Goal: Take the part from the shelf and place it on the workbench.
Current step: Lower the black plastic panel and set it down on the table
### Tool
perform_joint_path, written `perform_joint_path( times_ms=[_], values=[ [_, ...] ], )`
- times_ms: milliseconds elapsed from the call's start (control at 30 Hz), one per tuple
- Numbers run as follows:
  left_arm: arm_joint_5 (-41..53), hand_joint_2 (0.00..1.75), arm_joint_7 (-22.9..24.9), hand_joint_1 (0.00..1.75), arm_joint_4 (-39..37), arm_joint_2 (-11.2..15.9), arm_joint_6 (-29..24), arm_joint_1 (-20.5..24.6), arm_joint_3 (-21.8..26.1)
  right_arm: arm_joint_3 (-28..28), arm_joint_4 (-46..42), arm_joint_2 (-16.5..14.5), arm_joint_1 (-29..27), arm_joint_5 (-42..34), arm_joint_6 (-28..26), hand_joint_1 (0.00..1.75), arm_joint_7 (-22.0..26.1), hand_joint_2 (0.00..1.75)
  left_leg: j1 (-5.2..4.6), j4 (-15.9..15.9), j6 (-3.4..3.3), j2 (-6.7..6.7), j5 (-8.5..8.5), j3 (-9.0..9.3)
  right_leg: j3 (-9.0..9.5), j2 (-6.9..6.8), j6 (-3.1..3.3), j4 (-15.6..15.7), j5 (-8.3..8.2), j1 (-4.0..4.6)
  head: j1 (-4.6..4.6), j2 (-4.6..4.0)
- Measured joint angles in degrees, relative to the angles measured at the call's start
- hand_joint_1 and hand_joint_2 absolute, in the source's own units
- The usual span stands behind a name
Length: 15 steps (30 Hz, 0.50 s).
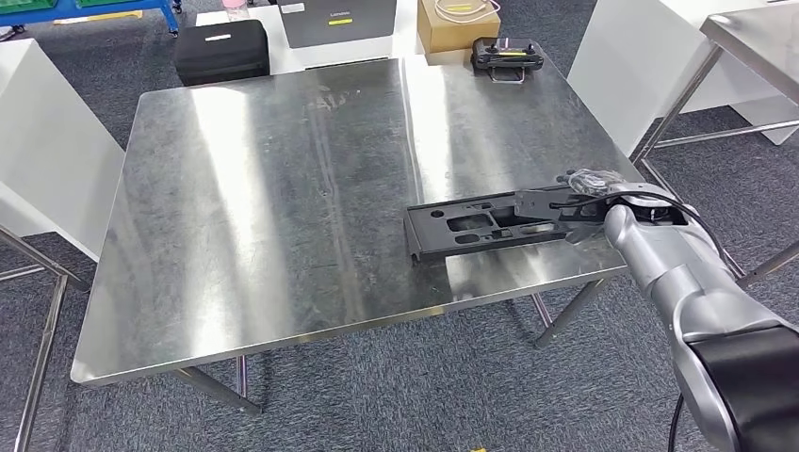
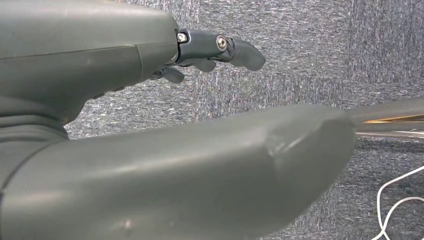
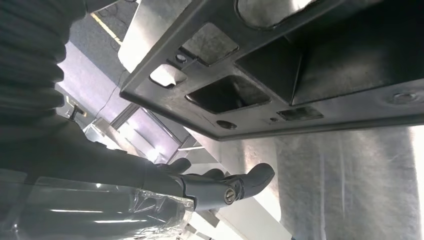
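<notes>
The part (image 1: 481, 224) is a long black metal bracket with cut-outs, lying flat on the steel workbench (image 1: 283, 188) near its right edge. My right hand (image 1: 603, 193) is at the part's right end, its silver arm coming in from the lower right. In the right wrist view the part (image 3: 280, 75) is close above the dark fingers (image 3: 225, 187), with a strip of bench top showing between them. My left hand (image 2: 150, 125) hangs over grey carpet, its fingers (image 2: 220, 47) loosely bent and holding nothing.
Beyond the bench's far edge are a black case (image 1: 221, 49), a cardboard box (image 1: 457, 24) and a black controller (image 1: 506, 55). White tables (image 1: 47, 141) flank the bench. Another steel table (image 1: 754, 38) stands at the right. A white cable (image 2: 400, 205) lies on the carpet.
</notes>
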<state>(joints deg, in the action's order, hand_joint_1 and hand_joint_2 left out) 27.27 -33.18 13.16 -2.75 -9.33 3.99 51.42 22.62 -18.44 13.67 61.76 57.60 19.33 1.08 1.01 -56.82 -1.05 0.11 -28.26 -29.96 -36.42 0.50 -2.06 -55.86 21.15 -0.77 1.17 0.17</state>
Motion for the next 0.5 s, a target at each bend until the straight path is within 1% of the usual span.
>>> perform_joint_path(
  times_ms=[233,467,500],
  values=[
    [0.3,0.0,0.0,0.0,0.0,0.0,0.1,0.0,0.7,0.2,0.6,-0.1,0.4,0.5,2.3,0.0,1.1,1.75,0.0,0.0,0.0,-0.02,0.0,0.01,0.0,0.0,0.0,0.0,0.0,0.0,0.0,0.0],
    [0.3,0.0,-0.1,0.0,0.0,-0.1,0.3,0.0,1.0,0.3,0.9,0.0,0.6,0.5,4.2,0.0,1.1,1.75,0.0,0.0,0.0,-0.02,0.0,0.05,0.0,0.0,0.0,0.0,0.0,0.01,0.0,0.0],
    [0.3,0.0,-0.1,0.0,0.0,-0.1,0.3,0.0,1.1,0.3,1.0,0.2,0.6,0.6,4.6,0.0,0.3,1.31,0.0,0.0,0.0,-0.02,0.0,0.05,0.0,0.0,0.0,0.0,0.0,0.01,-0.01,0.0]
  ],
)
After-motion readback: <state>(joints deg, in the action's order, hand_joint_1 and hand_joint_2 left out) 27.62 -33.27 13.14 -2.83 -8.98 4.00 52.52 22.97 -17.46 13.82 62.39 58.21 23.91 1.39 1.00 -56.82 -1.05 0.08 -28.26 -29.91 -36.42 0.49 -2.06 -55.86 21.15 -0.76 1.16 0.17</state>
